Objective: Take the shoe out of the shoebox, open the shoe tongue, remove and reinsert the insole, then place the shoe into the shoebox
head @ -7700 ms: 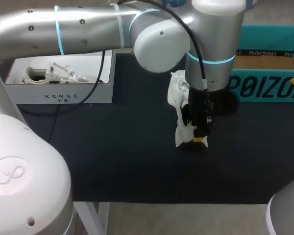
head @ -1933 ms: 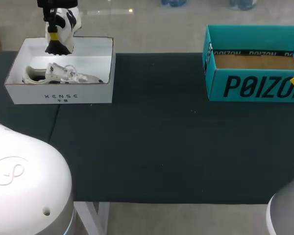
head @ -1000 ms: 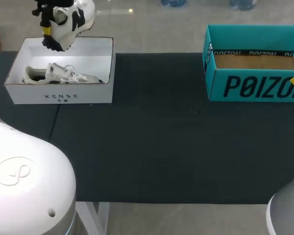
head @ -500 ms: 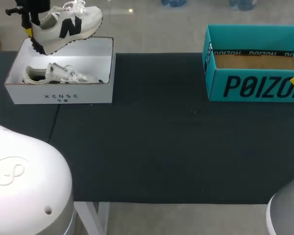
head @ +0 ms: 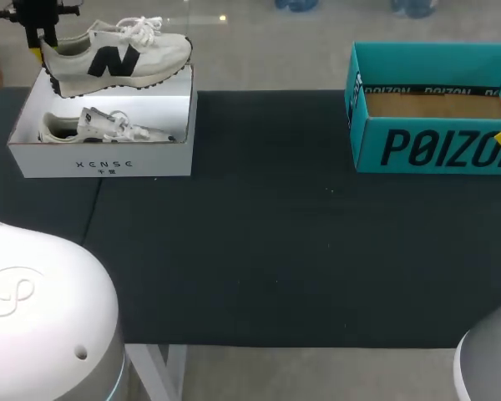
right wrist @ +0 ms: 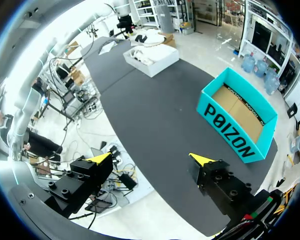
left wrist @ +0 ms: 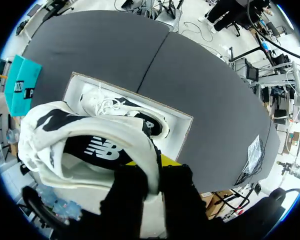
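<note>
Left wrist view shows the left tool (left wrist: 152, 175) closed on the heel rim of a pale shoe (left wrist: 85, 150). One finger is inside the collar and the other is outside it. The shoe hangs out ahead of the tool with its dark lining showing. Below it, further ahead, lies the white shoebox (left wrist: 177, 132) with a second shoe (left wrist: 122, 107) inside. From the head camera the held shoe lies roughly level, above the box's far wall, toe pointing away from the tool.

The right tool (right wrist: 152, 160) is spread wide and holds nothing. It hangs well above the counter (right wrist: 155, 100), with the teal box (right wrist: 230, 132) ahead of it, open and showing only its brown floor.

The shoe looks light, with a soft fabric upper over a firmer sole. A pinch on the thin collar alone will likely let it swing or fold. The stiffer heel back or the sole edge should give a surer hold. The loose laces (head: 142, 25) could snag, and the insole is probably thin and floppy.

As for writing, the shoe has a dark logo on its side and a white one on its lining. The white shoebox has a line of small dark letters on its front wall, and the teal box has large dark letters on its front.
</note>
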`<state>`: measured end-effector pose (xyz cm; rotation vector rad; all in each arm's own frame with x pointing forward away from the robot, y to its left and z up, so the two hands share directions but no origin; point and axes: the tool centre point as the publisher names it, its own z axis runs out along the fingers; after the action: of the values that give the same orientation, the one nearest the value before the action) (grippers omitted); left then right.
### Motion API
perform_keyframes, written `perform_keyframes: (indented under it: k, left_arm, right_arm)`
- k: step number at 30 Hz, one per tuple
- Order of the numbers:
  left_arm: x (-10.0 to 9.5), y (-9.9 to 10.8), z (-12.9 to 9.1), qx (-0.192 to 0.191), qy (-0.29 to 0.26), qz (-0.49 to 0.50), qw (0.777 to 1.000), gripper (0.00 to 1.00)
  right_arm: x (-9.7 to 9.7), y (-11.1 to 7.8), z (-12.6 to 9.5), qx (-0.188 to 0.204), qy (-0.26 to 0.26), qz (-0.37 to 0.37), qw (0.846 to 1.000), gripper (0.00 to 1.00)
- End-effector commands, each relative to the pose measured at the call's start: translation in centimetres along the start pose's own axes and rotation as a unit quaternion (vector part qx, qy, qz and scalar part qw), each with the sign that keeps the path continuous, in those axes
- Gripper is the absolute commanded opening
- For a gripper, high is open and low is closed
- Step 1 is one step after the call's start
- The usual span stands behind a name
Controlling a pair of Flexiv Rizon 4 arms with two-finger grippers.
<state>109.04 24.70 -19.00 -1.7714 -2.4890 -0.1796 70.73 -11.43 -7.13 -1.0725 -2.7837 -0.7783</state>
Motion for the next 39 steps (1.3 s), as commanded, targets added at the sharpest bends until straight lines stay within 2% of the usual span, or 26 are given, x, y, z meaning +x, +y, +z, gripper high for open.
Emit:
perform_keyframes:
  k: [1, 11, 12, 17, 19, 24, 27, 33, 39]
  left_arm:
    - [0.6, -0.7, 0.0, -0.021, -0.012, 0.069, 0.997, 0.00]
    - [0.6, -0.7, 0.0, -0.021, -0.012, 0.069, 0.997, 0.00]
    - [0.5, -0.4, -0.1, -0.032, -0.005, 0.085, 0.996, 0.00]
    - [-0.5, 2.1, -0.3, -0.046, 0.010, 0.146, 0.988, 0.00]
    - [-0.8, 3.1, -0.4, -0.067, 0.024, 0.162, 0.984, 0.00]
    - [-1.3, 5.8, -0.3, -0.085, 0.050, 0.212, 0.972, 0.00]
    - [-1.1, 7.7, 0.3, -0.087, 0.066, 0.200, 0.974, 0.00]
    - [-0.6, 10.0, 1.9, -0.077, 0.075, 0.164, 0.981, 0.00]
    - [0.3, 10.9, 3.1, -0.059, 0.062, 0.109, 0.990, 0.00]
  right_arm:
    - [-0.1, 0.2, 0.0, 0.003, 0.001, 0.001, 1.000, 1.00]
    - [-0.1, 0.2, 0.0, 0.003, 0.001, 0.001, 1.000, 1.00]
    - [-0.1, 0.2, 0.0, 0.003, 0.001, 0.001, 1.000, 1.00]
    - [-0.1, 0.2, 0.0, 0.003, 0.001, 0.001, 1.000, 1.00]
    - [-0.1, 0.2, 0.0, 0.003, 0.001, 0.001, 1.000, 1.00]
    - [-0.1, 0.2, 0.0, 0.003, 0.001, 0.001, 1.000, 1.00]
    - [-0.1, 0.2, 0.0, 0.003, 0.001, 0.001, 1.000, 1.00]
    - [-0.1, 0.2, 0.0, 0.003, 0.001, 0.001, 1.000, 1.00]
    - [-0.1, 0.2, 0.0, 0.003, 0.001, 0.001, 1.000, 1.00]
